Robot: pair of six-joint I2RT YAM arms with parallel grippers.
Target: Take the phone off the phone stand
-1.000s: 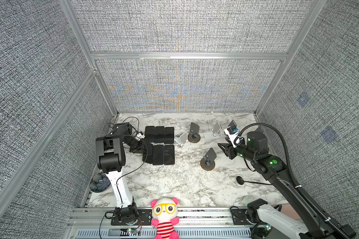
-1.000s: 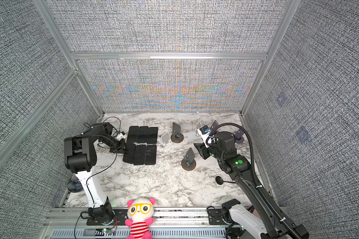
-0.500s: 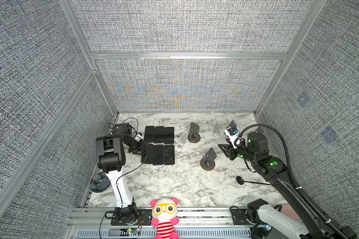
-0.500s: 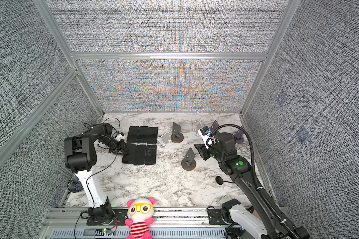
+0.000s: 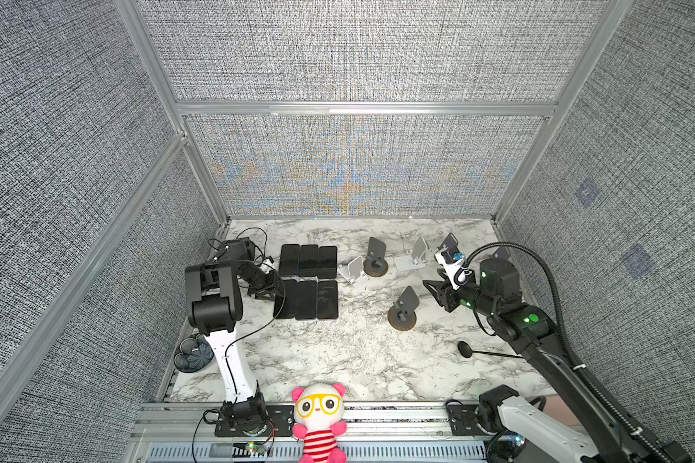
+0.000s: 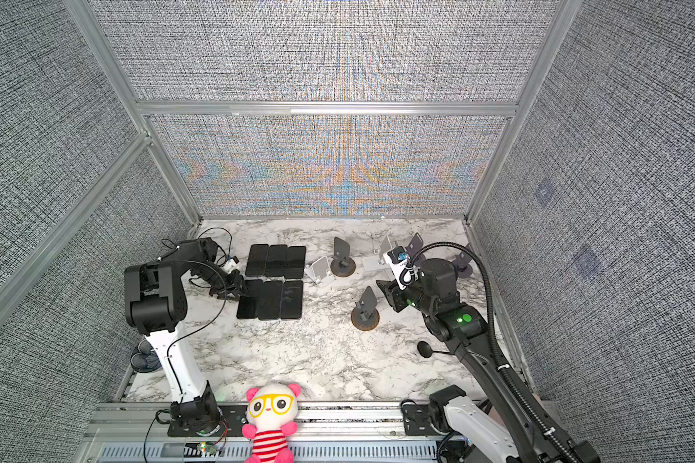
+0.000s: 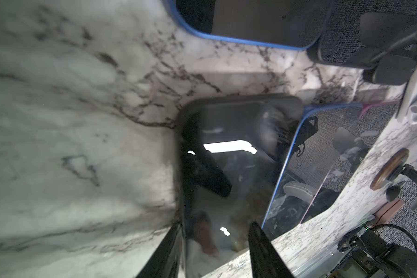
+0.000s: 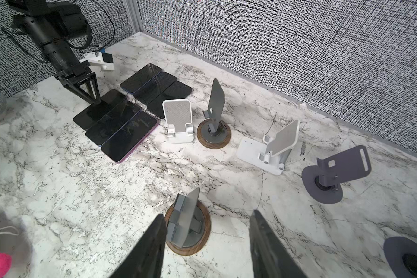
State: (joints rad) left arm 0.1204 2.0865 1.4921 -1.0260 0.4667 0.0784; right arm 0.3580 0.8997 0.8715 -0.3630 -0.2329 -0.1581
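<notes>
In both top views 6 phones [image 5: 307, 280] lie flat on the table [image 5: 338, 360] in 2 rows of 3, left of centre. The left gripper [image 5: 271, 290] sits over the lower-left phone [image 5: 283, 300], which lies slightly askew beside its neighbours. The stands [image 5: 376, 256] right of the phones look bare. The right gripper [image 5: 434, 290] hangs right of centre, just beside the nearest stand [image 5: 404, 306], jaws apart and empty.

In the left wrist view the phone [image 7: 226, 168] fills the centre, flat on the table [image 7: 70, 120], beside a blue-rimmed neighbour. The left gripper [image 7: 216, 226] is at the bottom edge. Its fingers [image 7: 164, 255] stand apart, 1 at each side of the phone's end. The picture is blurred, so I cannot tell whether they touch it.

In the right wrist view the left gripper [image 8: 92, 96] is at the upper left, tips down at the phone [image 8: 99, 109]. 5 stands [image 8: 178, 120] show whole and all are bare. A 6th is cut off at the lower right corner. The right gripper [image 8: 208, 214] is at the bottom edge, jaws wide, with the nearest stand [image 8: 188, 221] seen in the gap, seemingly untouched.

I judge the removal all but done, since no stand that shows carries a phone. What seems left is for the left gripper to let go fully and lift clear.
</notes>
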